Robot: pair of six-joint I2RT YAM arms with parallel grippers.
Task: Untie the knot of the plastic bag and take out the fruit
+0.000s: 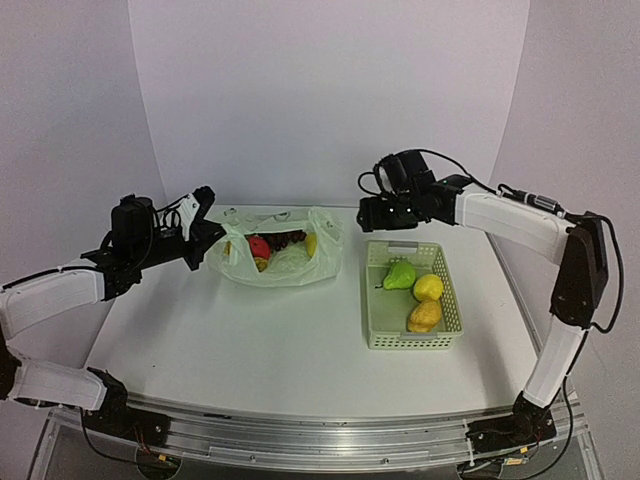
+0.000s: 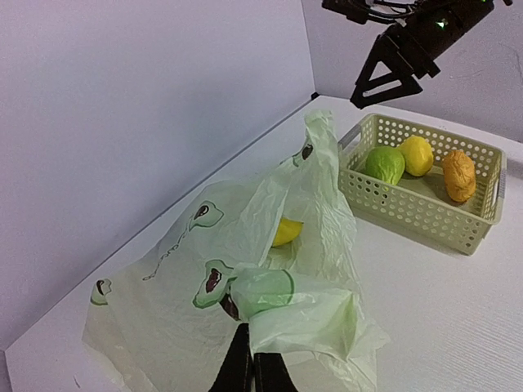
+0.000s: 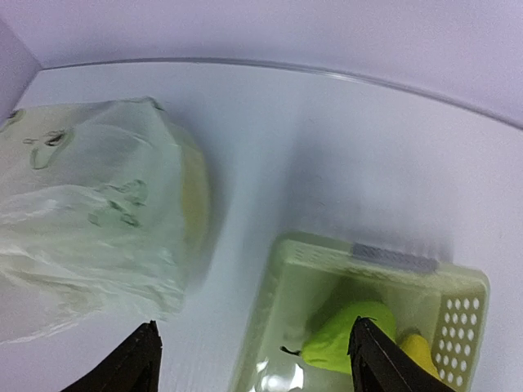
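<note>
The plastic bag (image 1: 290,262) lies open at the back of the table; no knot shows. Fruit inside it: a red apple (image 1: 258,246), dark grapes (image 1: 291,239) and a yellow banana (image 1: 311,243). My left gripper (image 1: 213,232) is shut on the bag's left edge; in the left wrist view its fingers (image 2: 245,369) pinch a fold of the bag (image 2: 204,294), with a yellow fruit (image 2: 286,231) showing inside. My right gripper (image 1: 370,214) is open and empty, in the air between bag and basket. Its view shows the bag (image 3: 90,237) at the left.
A pale green lattice basket (image 1: 376,320) stands right of the bag, holding a green pear (image 1: 400,275), a yellow fruit (image 1: 428,287) and a brownish fruit (image 1: 424,316). The basket (image 3: 278,294) and pear (image 3: 347,347) lie under my right gripper. A wall runs behind the table.
</note>
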